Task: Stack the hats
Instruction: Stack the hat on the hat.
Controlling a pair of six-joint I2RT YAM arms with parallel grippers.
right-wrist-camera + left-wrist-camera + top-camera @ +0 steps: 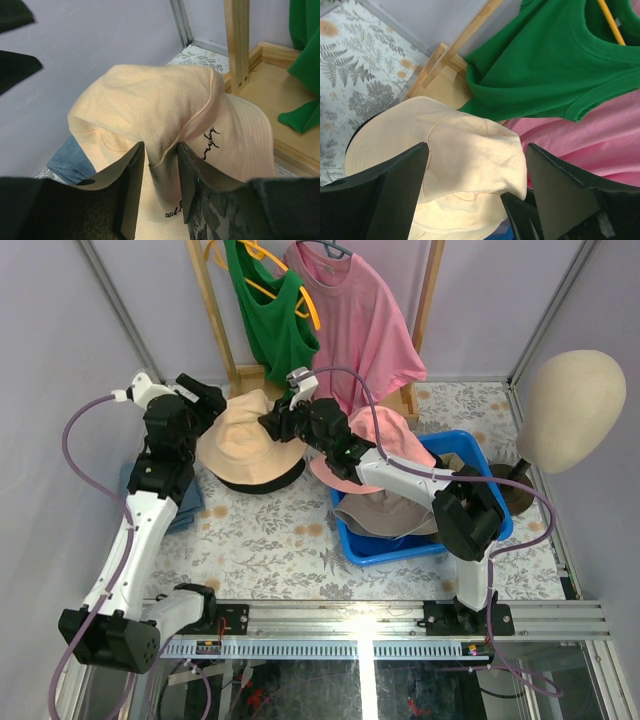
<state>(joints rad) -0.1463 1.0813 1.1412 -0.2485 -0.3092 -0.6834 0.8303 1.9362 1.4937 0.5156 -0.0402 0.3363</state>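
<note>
Pinching a crown fold of the beige fabric bucket hat (150, 110), the right gripper (160, 147) is almost shut; the left gripper (477, 150) hangs wide open, empty. The hat rests on a black hat (265, 484); better release only once centred.

Beige hat (150, 105): matt ribbed cloth (soft); rack (237, 40) smooth wood.

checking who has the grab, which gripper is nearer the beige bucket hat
Right. The right gripper pinches a fold of the beige bucket hat; the left gripper is open beside it, gripping nothing.
</note>
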